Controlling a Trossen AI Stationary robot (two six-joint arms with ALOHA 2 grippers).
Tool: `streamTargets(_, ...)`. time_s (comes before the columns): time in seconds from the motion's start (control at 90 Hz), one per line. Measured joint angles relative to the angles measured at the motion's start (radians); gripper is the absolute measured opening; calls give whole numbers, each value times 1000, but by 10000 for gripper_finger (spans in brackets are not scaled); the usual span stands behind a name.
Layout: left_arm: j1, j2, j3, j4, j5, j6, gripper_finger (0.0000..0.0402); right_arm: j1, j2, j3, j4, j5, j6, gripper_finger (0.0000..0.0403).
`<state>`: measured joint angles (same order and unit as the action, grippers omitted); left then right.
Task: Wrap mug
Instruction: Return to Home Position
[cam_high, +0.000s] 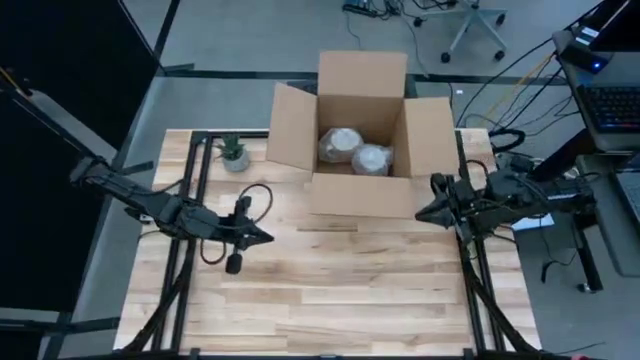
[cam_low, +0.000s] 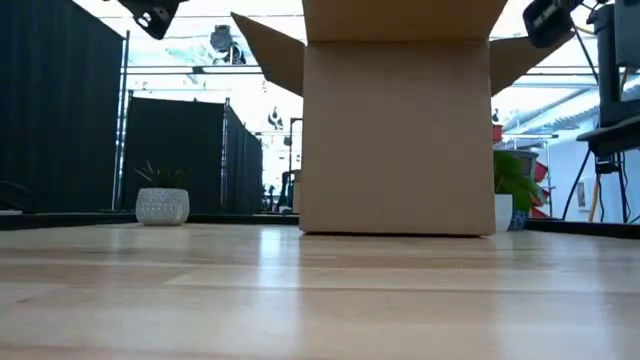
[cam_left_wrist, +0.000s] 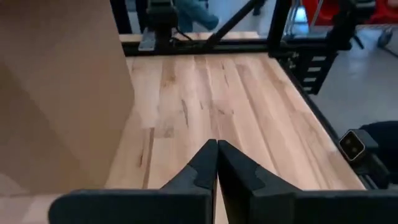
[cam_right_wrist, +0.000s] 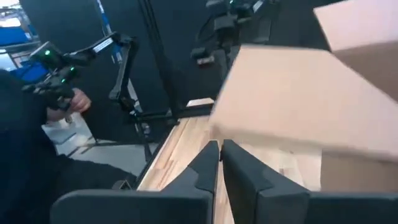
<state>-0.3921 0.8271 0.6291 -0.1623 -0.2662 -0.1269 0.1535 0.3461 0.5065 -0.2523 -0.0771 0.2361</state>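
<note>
Retraction to home should keep the left gripper (cam_high: 266, 238) and right gripper (cam_high: 419, 213), both pinched together and empty, clear of the cardboard box (cam_high: 362, 195) holding the wrapped mug (cam_high: 372, 158).

The left arm (cam_high: 150, 205) and right arm (cam_high: 530, 195) are black with looping black cables (cam_high: 255, 187). The left tool (cam_left_wrist: 216, 144) and right tool (cam_right_wrist: 220, 144) have tapered matte-black fingers (cam_left_wrist: 199, 171).

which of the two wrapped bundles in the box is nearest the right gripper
The right-hand wrapped bundle, toward the cardboard box's front wall; the left-hand wrapped bundle lies farther back, away from the right gripper beside the box's front right corner.
</note>
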Motion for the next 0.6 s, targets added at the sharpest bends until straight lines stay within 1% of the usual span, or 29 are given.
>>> streamTargets(0.244, 0, -188, -95, -3, -10, -33, 0, -1, 12, -92, -32, 3, 148, 1)
streamTargets(0.322, 0, -229, -105, -26, -43, -52, 0, -1, 13, -107, -18, 4, 201, 2)
streamTargets(0.378, 0, -251, -106, -53, -70, -38, 0, -1, 12, -120, 0, 6, 213, 2)
streamTargets(0.422, 0, -266, -106, -74, -91, -34, 0, -1, 12, -131, 32, 10, 208, 2)
streamTargets(0.478, 1, -273, -106, -87, -95, -81, 0, 1, 12, -153, 91, 25, 178, 2)
streamTargets(0.533, 0, -273, -106, -85, -94, -120, 0, 1, 10, -179, 148, 32, 111, 2)
streamTargets(0.6, -1, -273, -106, -121, -81, -115, 0, 0, 11, -216, 228, 35, 24, 2)
